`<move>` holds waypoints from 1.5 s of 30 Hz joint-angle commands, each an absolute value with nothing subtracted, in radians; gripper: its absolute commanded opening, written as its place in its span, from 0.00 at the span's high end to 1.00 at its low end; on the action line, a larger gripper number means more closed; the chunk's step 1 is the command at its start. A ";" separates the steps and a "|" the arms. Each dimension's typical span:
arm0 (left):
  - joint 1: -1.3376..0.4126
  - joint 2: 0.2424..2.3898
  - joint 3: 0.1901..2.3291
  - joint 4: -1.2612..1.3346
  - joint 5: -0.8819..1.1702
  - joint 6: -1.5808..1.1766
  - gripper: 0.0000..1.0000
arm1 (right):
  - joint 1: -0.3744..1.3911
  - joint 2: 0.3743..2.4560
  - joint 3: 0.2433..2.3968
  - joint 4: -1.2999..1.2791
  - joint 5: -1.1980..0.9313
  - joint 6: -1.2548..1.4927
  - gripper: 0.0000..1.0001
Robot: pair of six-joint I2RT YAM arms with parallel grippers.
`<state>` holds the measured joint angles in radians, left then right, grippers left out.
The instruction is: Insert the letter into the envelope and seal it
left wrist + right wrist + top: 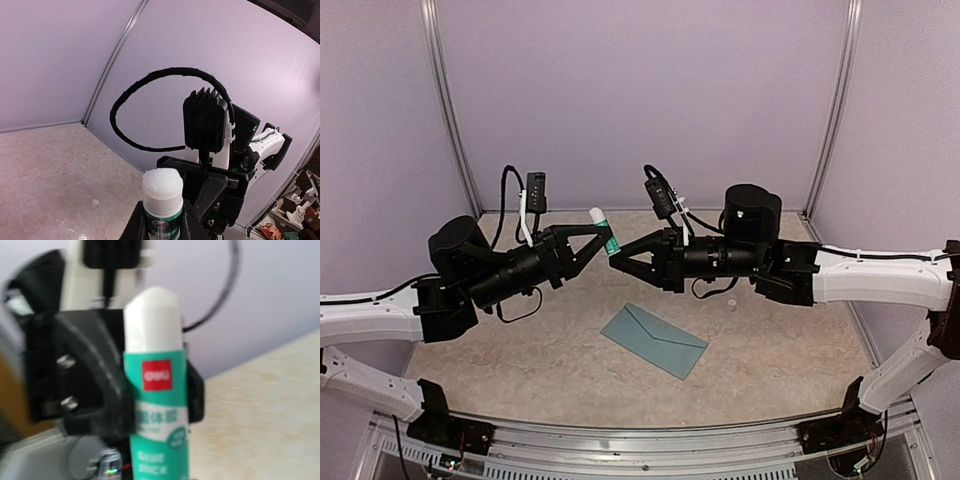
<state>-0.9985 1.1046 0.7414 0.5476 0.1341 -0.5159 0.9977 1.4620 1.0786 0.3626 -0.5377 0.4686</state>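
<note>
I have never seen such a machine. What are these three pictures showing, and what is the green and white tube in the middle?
These are two robot arms on a table. One picture is taken from above and behind; the others come from small cameras on each wrist. The left gripper is shut on a glue stick, held upright above the table. The right gripper meets it at its lower end, but its hold cannot be told. A teal envelope lies flat below, flap closed. A small white cap lies near it.

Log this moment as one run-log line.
left gripper: shut on glue stick, upright, uncapped | right gripper: at stick's base, grip unclear | envelope: flat on table, flap closed | cap: on table
</note>
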 commanded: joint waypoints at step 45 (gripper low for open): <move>-0.972 1.037 0.708 0.621 0.360 -0.546 1.00 | 0.996 1.453 1.060 0.545 -0.785 0.519 0.47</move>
<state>-0.9684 1.0367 0.7074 0.5690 0.2806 -0.5724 0.9985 1.4284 1.0317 0.4557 -0.6533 0.4736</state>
